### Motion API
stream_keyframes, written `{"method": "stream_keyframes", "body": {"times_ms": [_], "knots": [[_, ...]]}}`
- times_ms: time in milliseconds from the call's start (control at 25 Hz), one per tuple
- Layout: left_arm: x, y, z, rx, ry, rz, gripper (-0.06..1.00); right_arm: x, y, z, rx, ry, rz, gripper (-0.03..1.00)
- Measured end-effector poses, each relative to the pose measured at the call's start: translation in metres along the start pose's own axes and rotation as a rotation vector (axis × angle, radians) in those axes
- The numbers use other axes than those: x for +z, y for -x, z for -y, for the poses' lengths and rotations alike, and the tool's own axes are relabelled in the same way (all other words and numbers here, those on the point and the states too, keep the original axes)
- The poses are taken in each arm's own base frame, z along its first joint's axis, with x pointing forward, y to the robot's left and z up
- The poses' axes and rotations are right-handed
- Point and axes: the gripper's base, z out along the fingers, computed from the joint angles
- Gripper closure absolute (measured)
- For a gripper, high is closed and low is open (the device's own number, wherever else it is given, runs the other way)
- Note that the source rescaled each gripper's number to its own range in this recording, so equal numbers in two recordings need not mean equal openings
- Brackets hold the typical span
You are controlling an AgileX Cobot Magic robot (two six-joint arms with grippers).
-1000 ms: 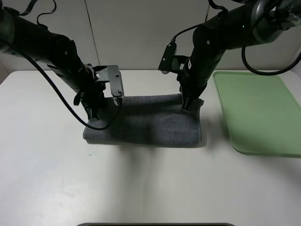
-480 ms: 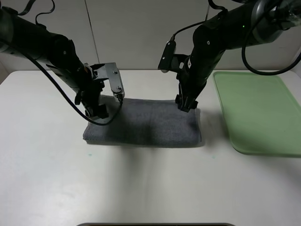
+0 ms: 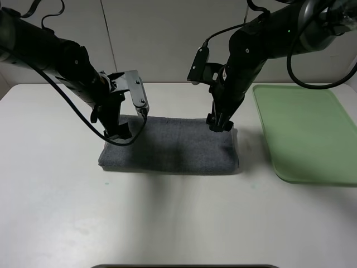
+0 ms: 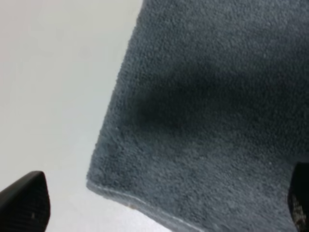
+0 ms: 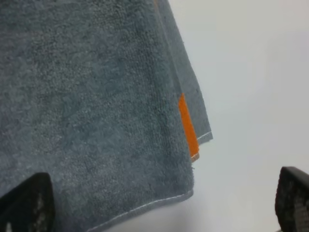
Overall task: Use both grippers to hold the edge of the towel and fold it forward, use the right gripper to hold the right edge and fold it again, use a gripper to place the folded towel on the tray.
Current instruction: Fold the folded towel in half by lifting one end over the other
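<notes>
The towel [image 3: 170, 146] is seen folded into a grey strip on the white table [image 3: 167, 223], left of the tray [image 3: 312, 134] and apart from it. A sliver of orange band [image 5: 187, 126] is shown at its right end. The left gripper [image 3: 119, 133] and right gripper [image 3: 219, 124] are positioned at its far corners, jaws spread wide, nothing gripped

The folded towel [image 3: 173, 149] lies across the middle of the table [image 3: 167, 223]. The left gripper [image 3: 119, 133] and right gripper [image 3: 219, 125] stand at its far corners with jaws apart, their arms barring the way along its far side. The table's near half is bare, and an open strip separates the towel from the tray [image 3: 312, 134].
</notes>
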Motion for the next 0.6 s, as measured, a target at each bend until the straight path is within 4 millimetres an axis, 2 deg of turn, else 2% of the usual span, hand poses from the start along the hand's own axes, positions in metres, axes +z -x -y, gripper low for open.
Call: {"method": "stream_keyframes", "body": {"times_ms": [120,240,280,360,600], "knots": [[-0.005,-0.001,0.001,-0.011,-0.026,-0.022,-0.06,0.000,0.000,0.000,0.011,0.002,-0.003,-0.03],[-0.019,-0.001,0.000,-0.070,-0.044,-0.042,-0.06,-0.003,0.000,0.001,0.057,0.000,-0.003,-0.03],[-0.035,0.000,-0.002,-0.128,-0.050,-0.053,-0.06,-0.006,-0.001,0.001,0.083,-0.002,-0.003,-0.03],[-0.052,0.002,-0.004,-0.177,-0.051,-0.059,-0.06,-0.013,-0.001,0.002,0.126,-0.003,-0.007,-0.03],[-0.121,0.003,-0.009,-0.328,-0.033,-0.059,-0.06,-0.024,-0.004,0.000,0.269,0.031,-0.036,-0.03]]}}
